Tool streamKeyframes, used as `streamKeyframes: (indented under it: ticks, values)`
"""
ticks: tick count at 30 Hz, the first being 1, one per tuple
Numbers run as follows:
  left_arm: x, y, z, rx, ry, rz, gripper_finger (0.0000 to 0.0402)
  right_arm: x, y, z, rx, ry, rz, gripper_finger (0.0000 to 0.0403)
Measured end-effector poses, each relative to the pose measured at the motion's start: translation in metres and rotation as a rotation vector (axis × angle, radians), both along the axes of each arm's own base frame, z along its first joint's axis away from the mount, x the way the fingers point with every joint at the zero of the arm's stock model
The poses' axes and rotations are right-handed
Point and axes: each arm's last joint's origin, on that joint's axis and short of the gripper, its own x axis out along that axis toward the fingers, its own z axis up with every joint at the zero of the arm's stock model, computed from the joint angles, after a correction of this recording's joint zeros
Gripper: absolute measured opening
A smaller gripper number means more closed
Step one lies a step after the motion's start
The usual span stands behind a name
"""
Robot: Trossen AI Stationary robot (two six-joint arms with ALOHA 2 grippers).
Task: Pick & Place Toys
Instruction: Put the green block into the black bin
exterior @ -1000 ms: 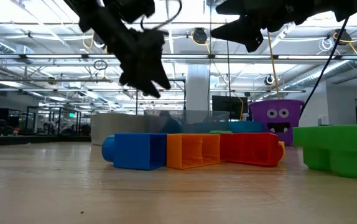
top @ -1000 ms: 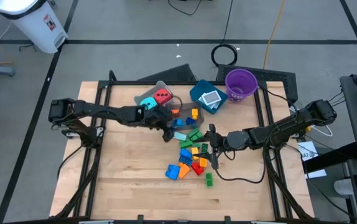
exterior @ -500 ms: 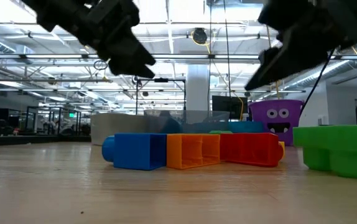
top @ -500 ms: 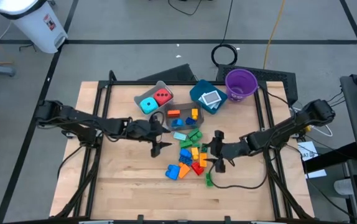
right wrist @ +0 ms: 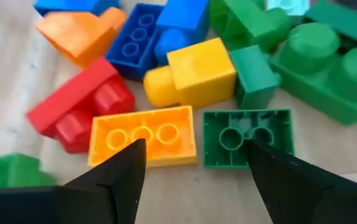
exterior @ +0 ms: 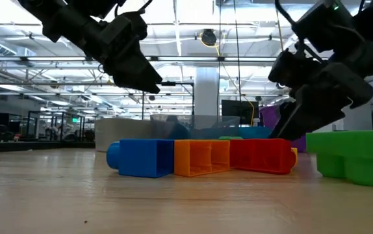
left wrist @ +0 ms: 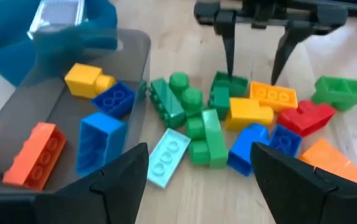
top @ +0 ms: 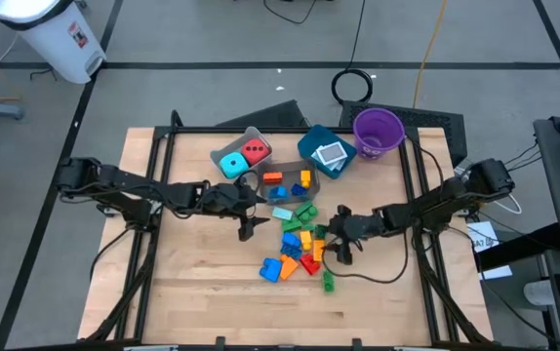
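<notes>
- The right gripper (top: 340, 244) hangs low over the right edge of the pile of small plastic building bricks (top: 300, 244) mid-table, fingers spread, empty, straddling a yellow three-stud brick (right wrist: 142, 144) and a green upturned brick (right wrist: 247, 138).
- The left gripper (top: 249, 225) hovers left of the pile, fingers apart, empty, beside the dark translucent bin (top: 287, 181) holding orange, blue and yellow bricks.

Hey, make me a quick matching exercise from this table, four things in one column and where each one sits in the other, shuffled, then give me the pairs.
Things:
1. red cube
2. orange brick
3. card
4. lone green brick

Places:
A. in the teal bin
B. on bare table, nearest the front edge
C. in the light grey bin
D. in the dark bin

Pairs: 1-C, 2-D, 3-A, 4-B
</notes>
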Motion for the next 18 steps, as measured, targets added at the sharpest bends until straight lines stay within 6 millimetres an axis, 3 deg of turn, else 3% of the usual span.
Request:
streamKeyframes:
  ticks: [4,8,18]
  values:
    - [0.001,0.0,-0.001,-0.001,0.002,0.001,0.0285,0.001,0.002,0.005,0.105,-0.029,0.036,0.0251]
    - [0.001,0.0,-0.001,-0.001,-0.001,0.001,0.0285,0.009,0.006,0.018,0.141,-0.174,0.114,0.0251]
    - [0.001,0.0,-0.001,-0.001,-0.001,0.001,0.0285,0.009,0.014,0.014,-0.011,-0.194,0.191,0.0251]
